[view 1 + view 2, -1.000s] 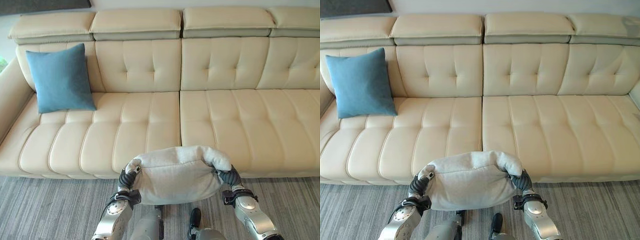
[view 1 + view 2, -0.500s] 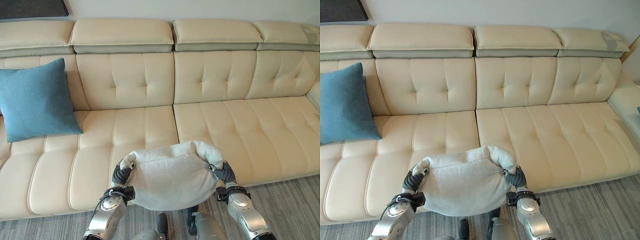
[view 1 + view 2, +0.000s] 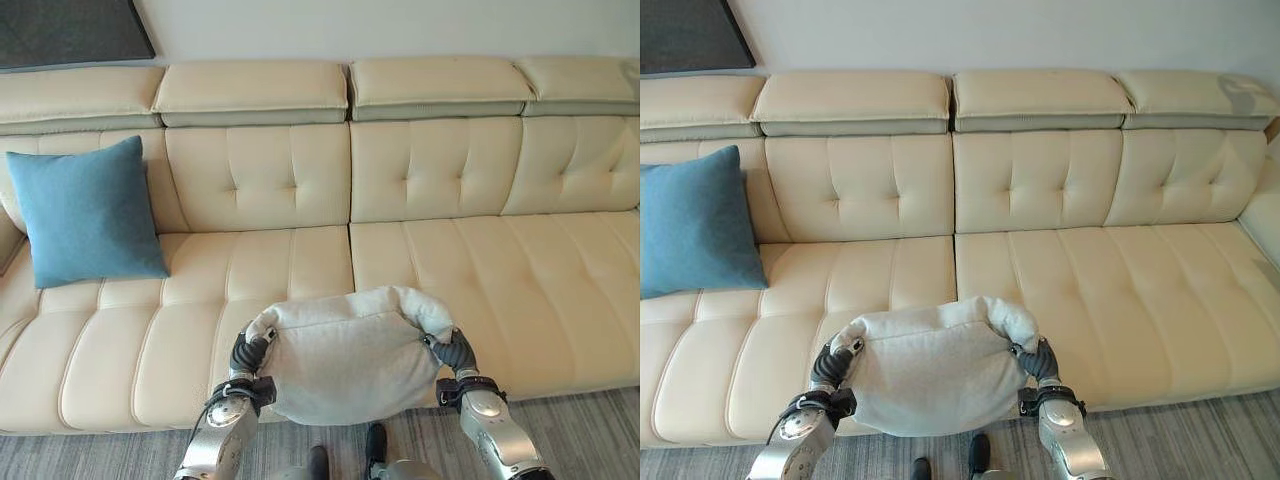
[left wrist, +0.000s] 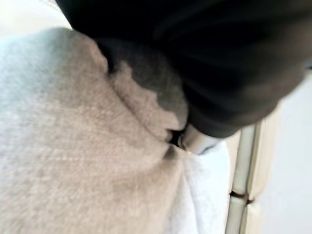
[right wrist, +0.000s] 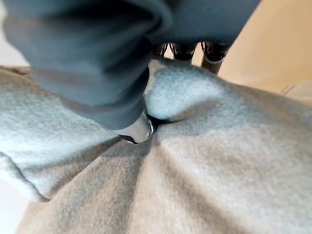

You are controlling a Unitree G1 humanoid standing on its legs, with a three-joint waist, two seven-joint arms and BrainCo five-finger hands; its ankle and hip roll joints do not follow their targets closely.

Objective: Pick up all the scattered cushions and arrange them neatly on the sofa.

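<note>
- A pale grey cushion point(image 3: 345, 355), soft and sagging with its top edge folded over, hangs before the sofa's front edge, pinched at its sides by the left hand point(image 3: 249, 352) and right hand point(image 3: 452, 352).
- Behind lies the cream tufted sofa point(image 3: 450, 260).
- A blue cushion point(image 3: 88, 212) leans upright against its backrest, at the left.

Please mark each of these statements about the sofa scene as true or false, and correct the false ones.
1. The grey cushion is held between both hands, left hand and right hand. True.
2. The blue cushion lies on the floor. False: it leans upright against the backrest at the left end of the sofa.
3. The grey cushion already rests against the backrest. False: it is held up in front of the seat's front edge.
4. The right half of the sofa seat has no cushion on it. True.
5. The floor is a striped grey carpet. True.
</note>
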